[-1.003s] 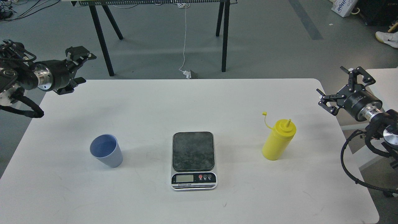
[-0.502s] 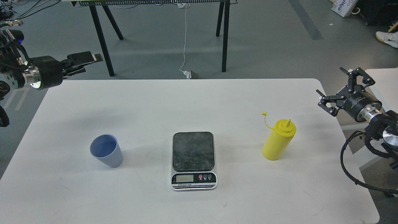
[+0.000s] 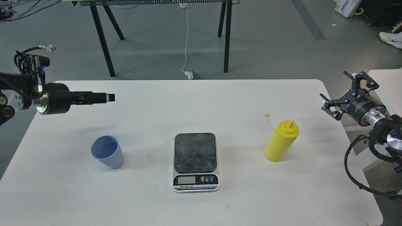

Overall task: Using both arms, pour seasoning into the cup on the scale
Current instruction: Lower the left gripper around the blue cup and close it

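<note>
Approach step: left gripper [image 3: 108, 97], seen edge-on so its state cannot be told, must descend to cup [image 3: 107, 152] beside scale [image 3: 195, 160], while right gripper [image 3: 345, 89] hangs spread near bottle [image 3: 281, 141].

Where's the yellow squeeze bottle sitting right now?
In the head view, the yellow squeeze bottle stands upright on the white table, right of the scale and apart from it, nearer the right gripper.

The left gripper [image 3: 106, 97] shows edge-on as one dark bar, so its two fingers cannot be told apart. Both arms run off the picture's side edges. The scale [image 3: 195, 161] display is too small to read, and the cup [image 3: 107, 152] rim hides its bottom.
</note>
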Controlling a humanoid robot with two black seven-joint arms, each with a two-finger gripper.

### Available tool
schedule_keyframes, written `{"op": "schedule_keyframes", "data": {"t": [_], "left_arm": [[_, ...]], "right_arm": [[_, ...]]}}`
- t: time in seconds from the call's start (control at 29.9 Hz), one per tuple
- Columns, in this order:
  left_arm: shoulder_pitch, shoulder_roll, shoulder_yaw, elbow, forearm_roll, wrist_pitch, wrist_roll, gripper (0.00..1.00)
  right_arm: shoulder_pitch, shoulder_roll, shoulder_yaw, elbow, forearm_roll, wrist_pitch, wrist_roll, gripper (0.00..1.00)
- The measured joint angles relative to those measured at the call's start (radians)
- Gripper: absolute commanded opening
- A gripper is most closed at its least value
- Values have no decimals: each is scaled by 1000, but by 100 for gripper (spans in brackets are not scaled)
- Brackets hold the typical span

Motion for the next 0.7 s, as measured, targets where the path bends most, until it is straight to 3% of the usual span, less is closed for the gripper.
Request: {"op": "schedule_keyframes", "data": {"t": [0.23,0.43,0.7], "left_arm": [[7,3,72,7,130,0,-7,100],[12,43,141,3,135,0,-40,100],[11,51,155,-13,135,0,-42,100]], "right_arm": [[-13,1,0,0,0,0,0,99],[-27,1,0,0,0,0,1,99],[-39,3,0,0,0,0,1,99]]}}
